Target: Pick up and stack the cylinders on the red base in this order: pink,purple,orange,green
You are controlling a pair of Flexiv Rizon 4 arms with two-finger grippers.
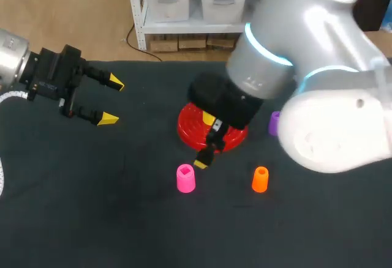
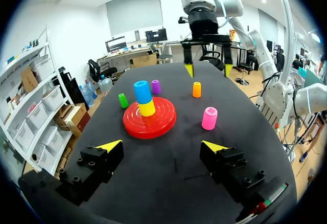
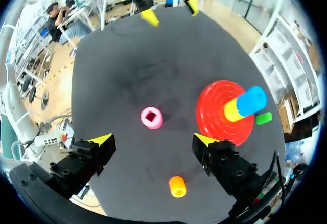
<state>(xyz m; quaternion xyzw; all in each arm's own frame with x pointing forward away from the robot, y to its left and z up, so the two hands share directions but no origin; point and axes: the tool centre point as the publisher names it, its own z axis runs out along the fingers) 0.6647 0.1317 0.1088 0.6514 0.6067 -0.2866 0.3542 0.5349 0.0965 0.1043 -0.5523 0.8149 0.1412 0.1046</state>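
The red base [image 1: 229, 139] [image 2: 163, 121] [image 3: 212, 98] carries a yellow cylinder [image 2: 147, 109] [image 3: 233, 110] with a blue one [image 2: 142, 91] [image 3: 253, 100] on top. The pink cylinder [image 1: 185, 178] [image 2: 209, 118] [image 3: 152, 117] stands upright in front of the base, the orange one [image 1: 260, 179] [image 2: 196, 89] [image 3: 178, 186] to its right. Purple [image 1: 274, 123] [image 2: 156, 86] stands to the right of the base, green behind it. My right gripper [image 1: 206, 141] [image 2: 207, 69] [image 3: 153, 141] hangs open above the base's front edge, with the pink cylinder ahead between its fingers. My left gripper [image 1: 113, 101] [image 2: 161, 146] [image 3: 171, 10] is open at the far left.
My right arm's big joints hide much of the base, and all of the green cylinder, in the head view. The dark table [image 1: 92, 207] is bare at the left and front.
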